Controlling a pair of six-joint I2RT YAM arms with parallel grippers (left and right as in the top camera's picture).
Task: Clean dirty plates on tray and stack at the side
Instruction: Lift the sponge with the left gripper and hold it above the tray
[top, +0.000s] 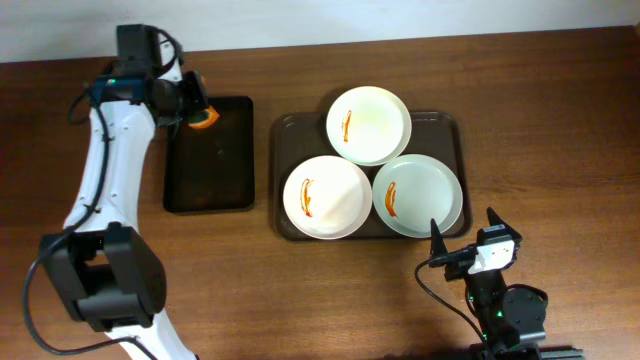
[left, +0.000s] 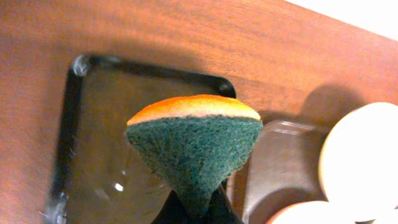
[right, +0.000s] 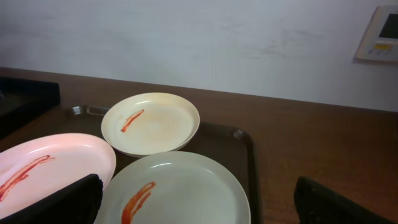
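In the left wrist view, the left tool (left: 194, 210) is nearly all cut off by the bottom edge; only dark tips are seen under the sponge (left: 194, 146). Part of the black tray (left: 93, 124) is hidden behind the sponge. The plates (left: 360, 155) are blurred and cut off at the right and bottom edges. In the right wrist view, the right tool (right: 199, 186) is seen only as two dark corners, cut off below. The two near plates are cut off there too. A wall panel (right: 378, 31) is cut by the corner, and its marks are too small to be read. From overhead, most of the tray (top: 292, 132) floor is hidden by plates.
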